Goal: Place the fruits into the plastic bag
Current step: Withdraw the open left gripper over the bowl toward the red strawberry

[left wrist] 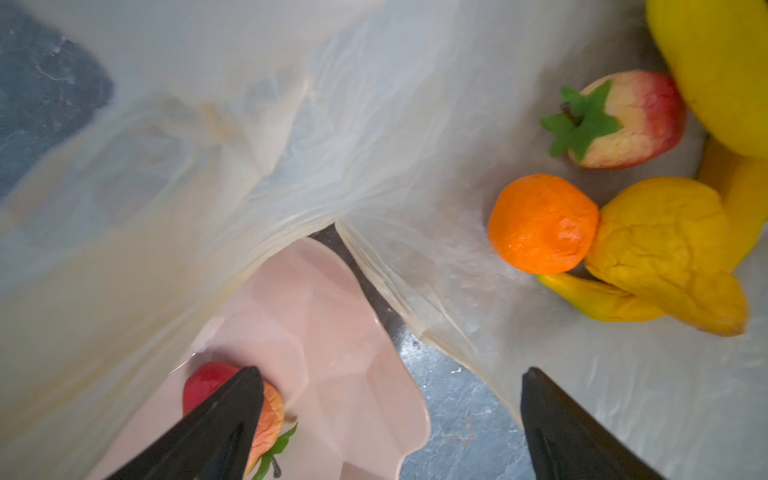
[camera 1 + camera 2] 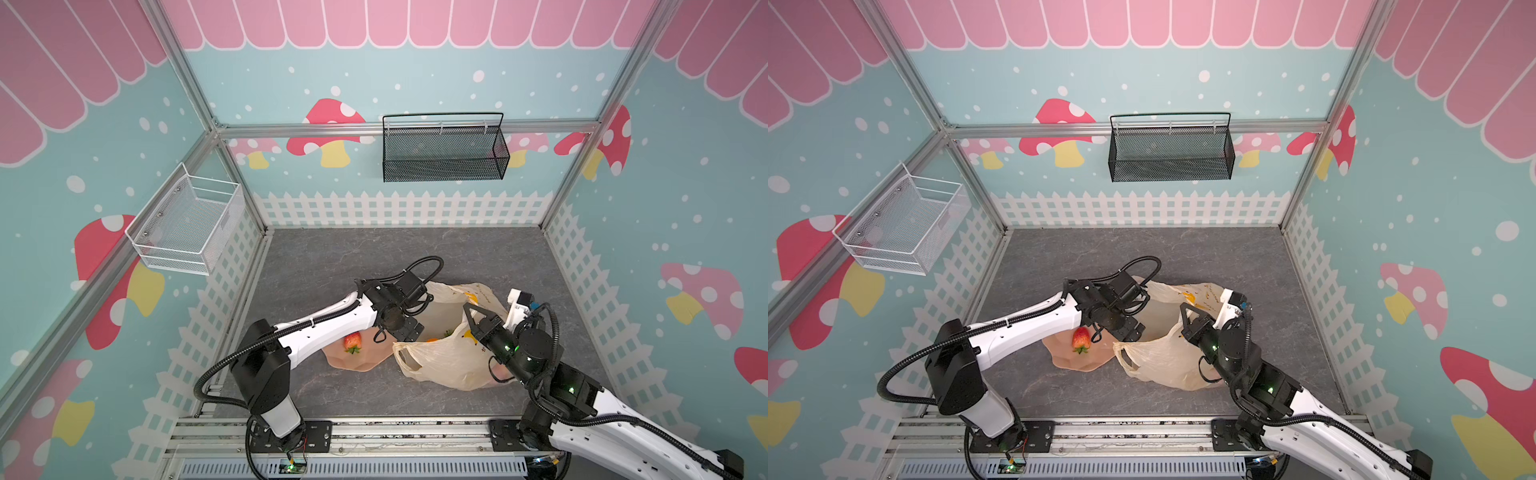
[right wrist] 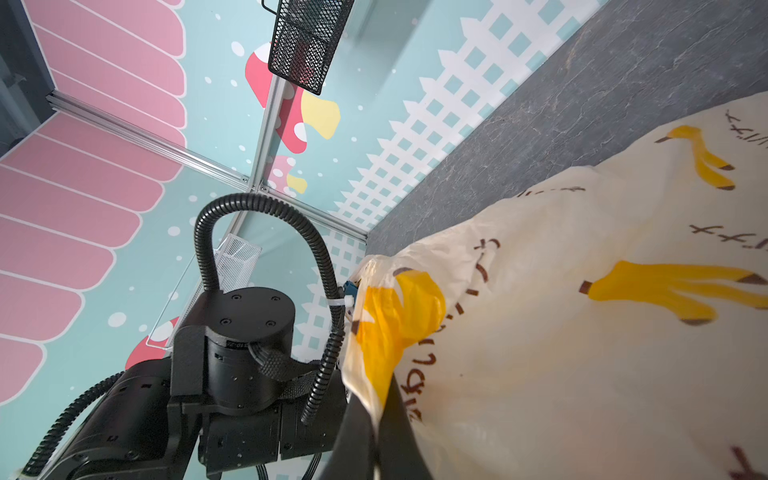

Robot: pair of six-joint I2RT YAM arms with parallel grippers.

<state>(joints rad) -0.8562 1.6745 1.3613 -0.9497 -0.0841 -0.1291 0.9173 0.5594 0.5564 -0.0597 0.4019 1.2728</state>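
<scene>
progress: toy orange [image 1: 542, 224], pale strawberry [image 1: 623, 120], yellow banana [image 1: 598, 299] lay inside crinkly cream plastic bag [image 2: 449, 361] | remaining: red strawberry [image 2: 352, 341] on peach wavy plate [image 2: 365, 359] | left gripper [image 1: 390, 370] spread, empty | right gripper [image 3: 380, 411] pinched bag rim

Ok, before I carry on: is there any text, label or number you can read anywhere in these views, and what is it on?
On the plastic bag: dark brown lettering among printed bananas, apparently Japanese script, turned and creased; not legible enough to quote.
On the left arm's black joint housing: a tiny pale marking, too small to read.
No other text shows.
</scene>
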